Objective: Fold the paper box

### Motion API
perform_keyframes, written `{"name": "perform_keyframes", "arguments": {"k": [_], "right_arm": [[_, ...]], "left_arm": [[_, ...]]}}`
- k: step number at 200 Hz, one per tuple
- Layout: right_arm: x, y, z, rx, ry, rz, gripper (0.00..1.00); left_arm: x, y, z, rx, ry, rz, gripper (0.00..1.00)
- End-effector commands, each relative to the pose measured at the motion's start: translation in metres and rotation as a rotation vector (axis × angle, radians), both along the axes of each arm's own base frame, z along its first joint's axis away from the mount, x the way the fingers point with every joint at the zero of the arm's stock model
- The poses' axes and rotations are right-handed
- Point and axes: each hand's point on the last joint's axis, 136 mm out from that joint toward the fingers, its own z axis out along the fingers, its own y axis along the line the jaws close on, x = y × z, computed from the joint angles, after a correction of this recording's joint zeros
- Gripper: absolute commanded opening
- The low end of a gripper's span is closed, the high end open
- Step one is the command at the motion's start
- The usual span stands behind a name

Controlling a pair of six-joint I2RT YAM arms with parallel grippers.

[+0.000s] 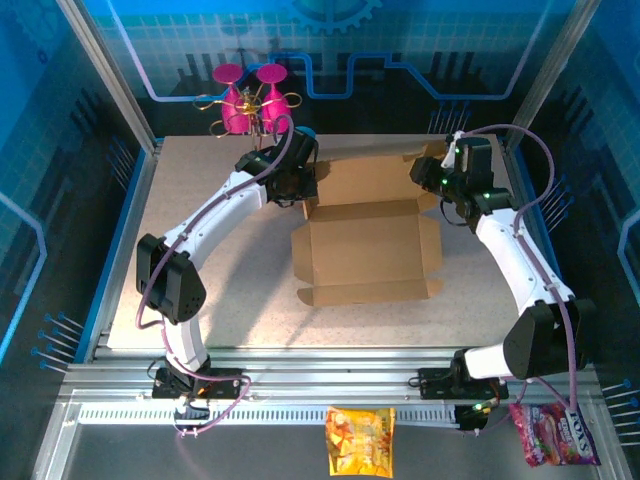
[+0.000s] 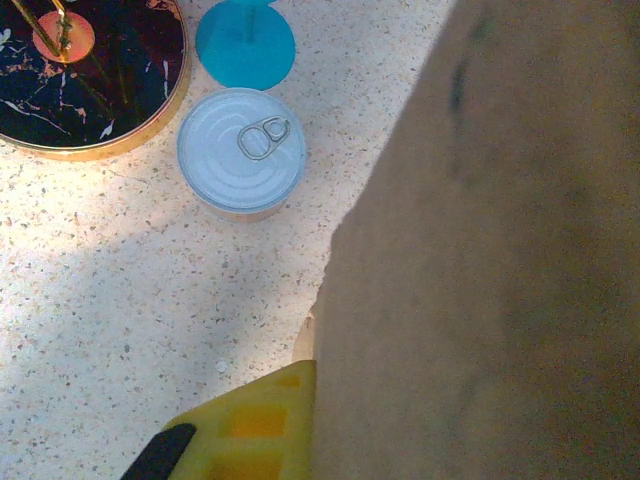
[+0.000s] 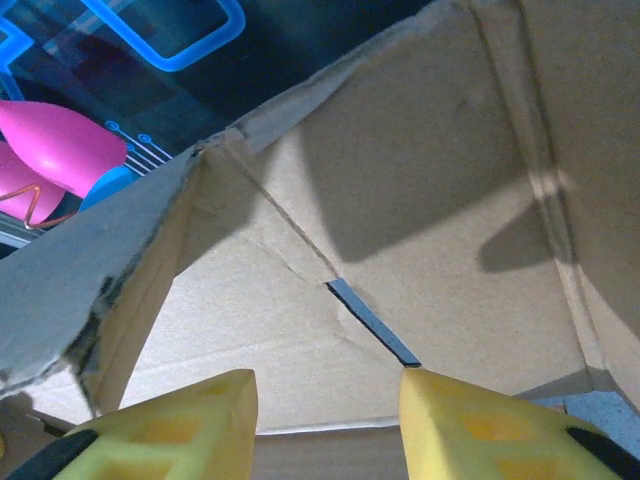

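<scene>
The paper box [image 1: 365, 250] is a plain brown cardboard tray in the middle of the table, with its rear panel raised behind it. My left gripper [image 1: 293, 185] is at the box's back left corner. In the left wrist view one yellow finger [image 2: 260, 425] presses flat against a cardboard panel [image 2: 500, 250], which hides the other finger; the gripper is shut on that panel. My right gripper [image 1: 437, 185] is at the back right corner. Its jaws [image 3: 325, 385] stand open, facing the inside of a creased cardboard corner [image 3: 400, 200] with a slot in it.
A sealed tin can [image 2: 241, 150], a blue round glass foot [image 2: 245, 42] and a dark marbled gold-rimmed tray [image 2: 90, 75] stand just behind the left gripper. Pink glasses [image 1: 250, 95] stand at the back. Snack packets [image 1: 361, 438] [image 1: 555, 435] lie in front of the front rail.
</scene>
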Motion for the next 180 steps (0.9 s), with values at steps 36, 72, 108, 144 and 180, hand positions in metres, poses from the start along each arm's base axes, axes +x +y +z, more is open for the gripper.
{"name": "perform_keyframes", "arguments": {"k": [36, 72, 108, 144, 180], "right_arm": [[-0.026, 0.012, 0.049, 0.037, -0.131, 0.133, 0.59], [-0.027, 0.023, 0.038, 0.180, -0.196, 0.219, 0.72], [-0.013, 0.024, 0.043, 0.226, -0.206, 0.234, 0.73], [-0.004, 0.030, 0.055, 0.227, -0.241, 0.239, 0.73], [-0.003, 0.034, 0.050, 0.149, -0.216, 0.211, 0.73]], "left_arm": [[-0.005, -0.001, 0.022, -0.039, 0.000, -0.016, 0.00], [-0.007, -0.004, 0.026, -0.053, 0.068, -0.016, 0.00], [-0.012, -0.003, 0.024, -0.053, 0.136, -0.008, 0.00], [-0.015, -0.005, 0.022, -0.055, 0.167, -0.010, 0.00], [-0.015, -0.006, 0.024, -0.061, 0.167, -0.012, 0.00]]}}
